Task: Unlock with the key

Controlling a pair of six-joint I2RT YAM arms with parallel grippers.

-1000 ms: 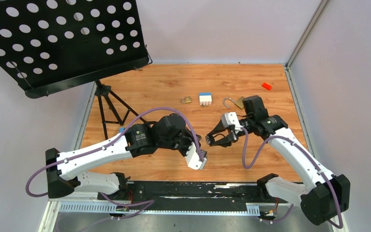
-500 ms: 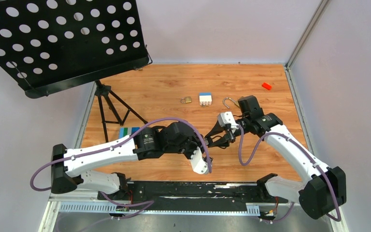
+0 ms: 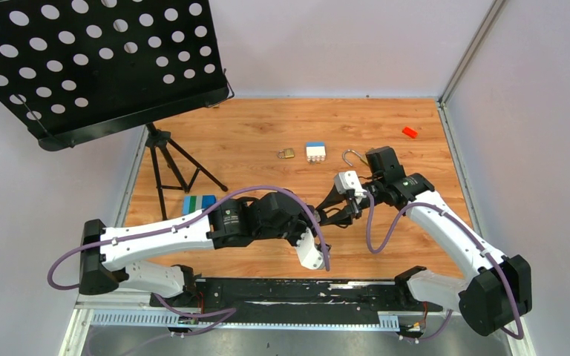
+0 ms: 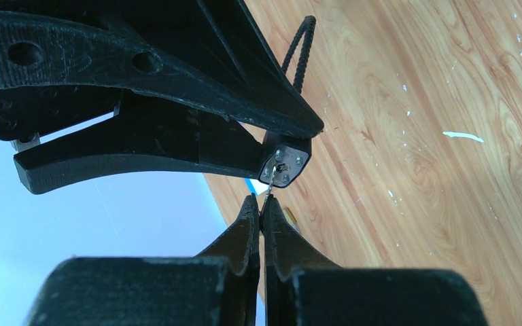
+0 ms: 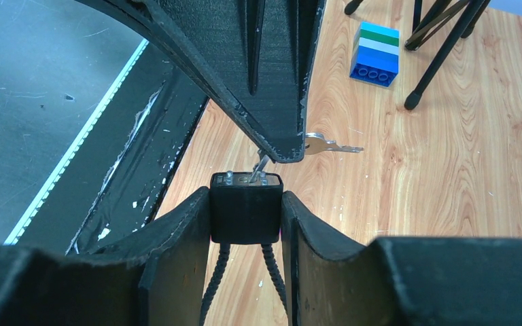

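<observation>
Though hidden overhead, the key (image 4: 274,183) touches the lock (image 5: 246,210) close-up.

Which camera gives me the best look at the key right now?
Left wrist: the key runs edge-on from the shut left fingers into the black lock. Right wrist shows a toothed silver part beside the left fingertip and a grey sliver entering the lock. From the top view it is too small to see.

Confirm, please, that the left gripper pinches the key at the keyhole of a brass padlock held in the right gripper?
Not quite: the right gripper holds a black cable lock, not a brass one, as the right wrist view shows. The left gripper does pinch the key at its keyhole.
</observation>
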